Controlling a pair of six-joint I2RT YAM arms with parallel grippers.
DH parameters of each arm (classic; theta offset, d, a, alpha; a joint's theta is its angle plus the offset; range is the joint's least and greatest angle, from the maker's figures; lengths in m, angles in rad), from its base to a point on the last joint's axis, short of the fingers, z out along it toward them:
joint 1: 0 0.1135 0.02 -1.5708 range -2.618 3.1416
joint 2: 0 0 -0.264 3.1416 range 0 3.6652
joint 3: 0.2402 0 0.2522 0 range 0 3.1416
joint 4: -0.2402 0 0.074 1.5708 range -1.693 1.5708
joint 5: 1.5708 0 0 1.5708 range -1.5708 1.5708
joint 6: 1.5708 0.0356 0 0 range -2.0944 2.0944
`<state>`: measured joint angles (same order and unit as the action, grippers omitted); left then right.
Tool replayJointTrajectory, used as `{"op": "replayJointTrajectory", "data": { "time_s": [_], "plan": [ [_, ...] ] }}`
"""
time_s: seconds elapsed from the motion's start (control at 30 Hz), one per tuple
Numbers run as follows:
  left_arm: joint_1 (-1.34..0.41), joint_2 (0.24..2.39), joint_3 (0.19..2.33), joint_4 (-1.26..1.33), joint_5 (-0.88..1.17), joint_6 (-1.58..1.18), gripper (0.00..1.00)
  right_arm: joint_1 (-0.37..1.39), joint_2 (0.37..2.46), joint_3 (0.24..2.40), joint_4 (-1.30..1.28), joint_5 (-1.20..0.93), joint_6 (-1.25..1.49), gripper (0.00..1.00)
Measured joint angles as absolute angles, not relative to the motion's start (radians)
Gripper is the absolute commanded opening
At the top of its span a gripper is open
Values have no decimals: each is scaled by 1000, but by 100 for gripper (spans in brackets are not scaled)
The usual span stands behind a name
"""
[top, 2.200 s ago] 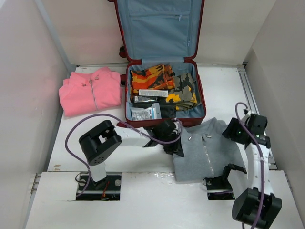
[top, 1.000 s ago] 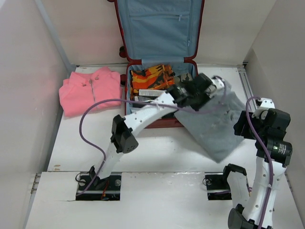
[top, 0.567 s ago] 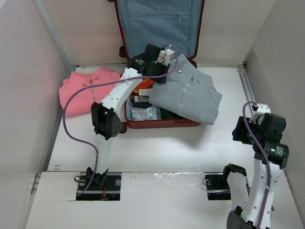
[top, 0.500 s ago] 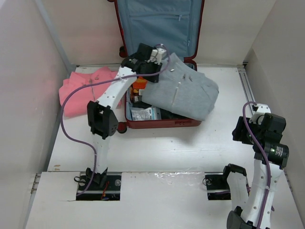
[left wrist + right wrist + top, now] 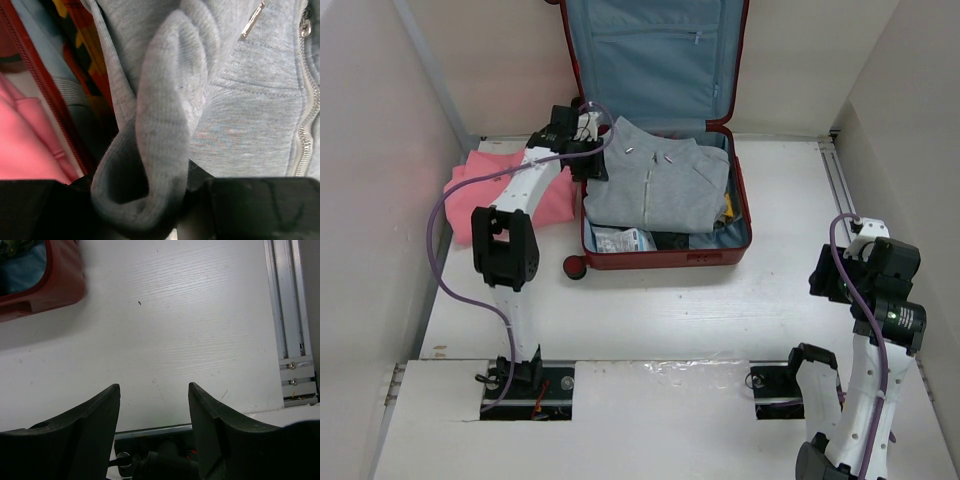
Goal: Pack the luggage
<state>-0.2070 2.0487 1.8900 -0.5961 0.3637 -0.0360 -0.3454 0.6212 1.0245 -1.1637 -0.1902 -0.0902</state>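
1. The luggage (image 5: 660,258) lies open on the table (image 5: 650,310), with its lid upright.
2. The left gripper (image 5: 588,158) is at its left rim, fingers pinched on a fold of the grey jacket (image 5: 655,185) lying inside.
3. The right gripper (image 5: 154,390) hovers off its near right corner, fingers wide and holding nothing.
4. A pink jacket (image 5: 480,195) lies just left of it.

Dark red on the ribbed shell of the luggage (image 5: 660,258), light blue over its lining. Inside the luggage, grey for the zip jacket (image 5: 655,185), silver on its zip pulls (image 5: 251,20). Also inside, orange, yellow and black camouflage on a garment (image 5: 75,35). Against the luggage's near wall, white and blue on 1 packet (image 5: 625,240). Left of the luggage, pink for a fleece (image 5: 465,195), purple for a cable (image 5: 429,250). Beneath the luggage, white for the table (image 5: 670,310). Right of the luggage, black on the right gripper (image 5: 154,405).
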Motion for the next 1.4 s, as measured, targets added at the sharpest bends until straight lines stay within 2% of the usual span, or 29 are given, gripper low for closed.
{"op": "replayJointTrajectory", "data": {
  "time_s": [0.17,0.27,0.3,0.37,0.4,0.5,0.53,0.57,0.7,0.8,0.87,0.93,1.0,1.07,1.1,1.23,1.27,1.3,1.33,1.4],
  "plan": [
    [-197,2030,1819,-542,450,-110,0,-345,621,1024,-1164,-189,-90,62],
    [-194,2027,1783,-509,462,-139,0,-345,621,1024,-1169,-189,-91,66],
    [-195,2024,1771,-500,464,-147,3,-345,621,1024,-1169,-194,-95,66],
    [-195,2022,1754,-486,469,-160,21,-345,623,1024,-1167,-217,-104,67],
    [-194,2020,1750,-482,470,-163,44,-343,627,1025,-1164,-234,-111,69],
    [-197,2020,1751,-493,461,-166,72,-319,665,1032,-1140,-301,-125,70],
    [-199,2020,1758,-505,452,-162,92,-304,687,1040,-1133,-313,-126,72],
    [-202,2020,1781,-531,436,-161,100,-271,718,1056,-1118,-313,-123,73],
    [-228,2020,1936,-628,296,-109,100,14,900,1204,-1042,-241,-89,81],
    [-223,2008,2058,-665,174,-56,100,252,1096,1370,-973,-166,-80,82],
    [-215,1971,2081,-660,114,-23,100,337,1248,1475,-912,-145,-80,82],
    [-208,1916,2072,-645,73,13,100,363,1377,1530,-835,-150,-79,82],
    [-200,1859,2034,-606,47,44,91,349,1499,1551,-773,-166,-70,82],
    [-196,1847,2037,-593,45,65,85,308,1623,1559,-723,-199,-58,82],
    [-196,1863,2055,-595,49,70,79,284,1689,1570,-707,-217,-52,82],
    [-202,1983,2106,-587,78,73,66,219,1949,1692,-698,-274,-38,81],
    [-204,2017,2098,-586,87,73,57,217,1999,1741,-710,-297,-35,77],
    [-207,2045,2078,-583,96,72,55,222,2033,1785,-724,-307,-35,71],
    [-210,2068,2053,-583,102,75,52,226,2055,1816,-725,-314,-38,53],
    [-218,2110,2007,-588,109,79,46,232,2080,1850,-714,-329,-47,28]
  ]
}}
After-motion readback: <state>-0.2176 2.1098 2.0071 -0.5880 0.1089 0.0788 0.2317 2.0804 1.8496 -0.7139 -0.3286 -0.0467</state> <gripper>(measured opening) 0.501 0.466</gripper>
